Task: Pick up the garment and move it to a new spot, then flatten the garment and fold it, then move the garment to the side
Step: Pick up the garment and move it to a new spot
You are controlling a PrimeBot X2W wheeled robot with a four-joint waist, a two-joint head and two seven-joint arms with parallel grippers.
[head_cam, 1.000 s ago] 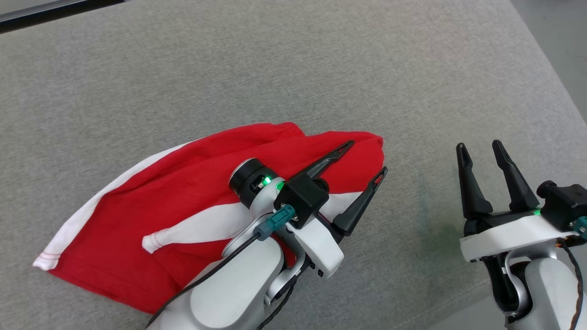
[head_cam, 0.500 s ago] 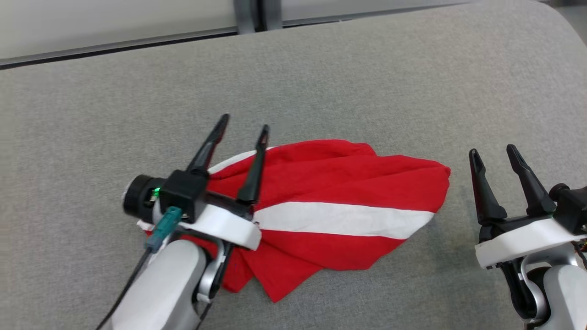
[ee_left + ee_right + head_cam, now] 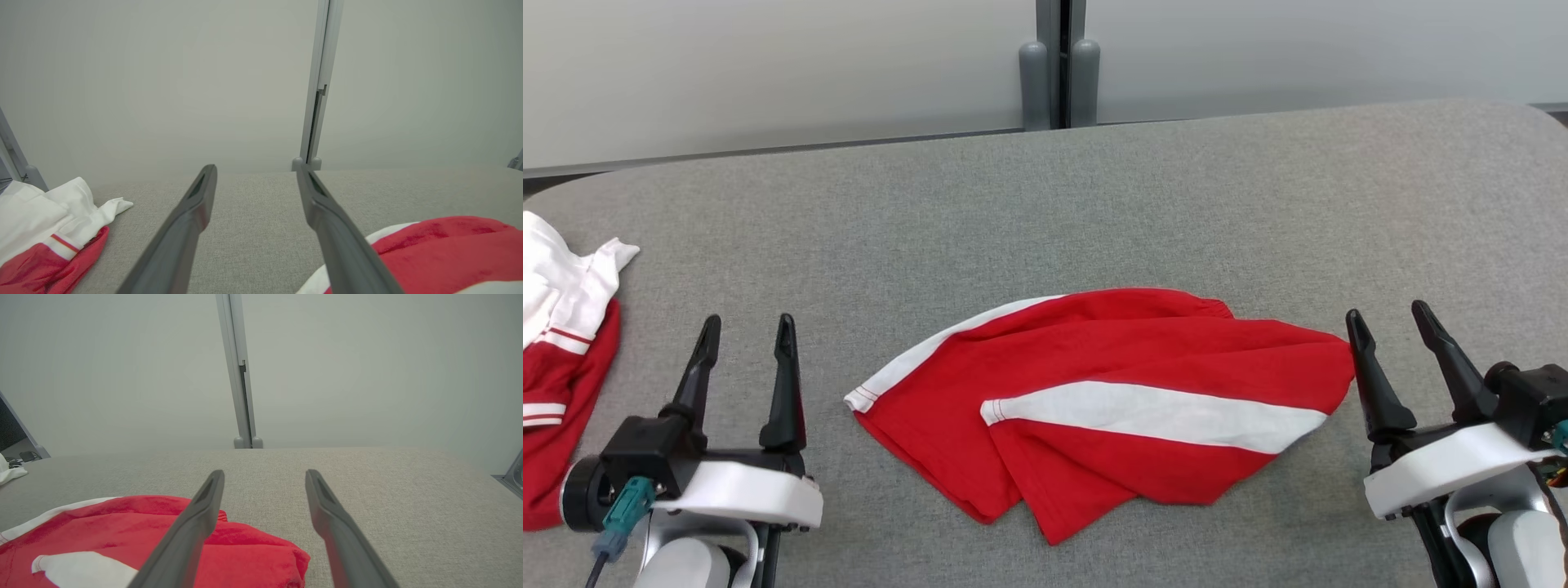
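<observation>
**Folded garment, both arms clear of it**

Head view: the garment (image 3: 1111, 392), a soft red-and-white knit, lies folded in a wedge mid-worktop (image 3: 1094, 204). Left gripper (image 3: 749, 320) sits at 8 o'clock and right gripper (image 3: 1385, 310) at 3, jaws wide and empty, probably parked before the sideways move. Left wrist view: garment at 4 o'clock. Right wrist view: rumpled at 8.

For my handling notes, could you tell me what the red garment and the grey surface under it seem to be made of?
The folded red garment with white stripes looks like soft matte knit cloth, perhaps cotton jersey: it drapes in folds and shows stitched hems. The grey table surface seems covered in matte, finely speckled woven fabric; what lies beneath is hidden.
</observation>
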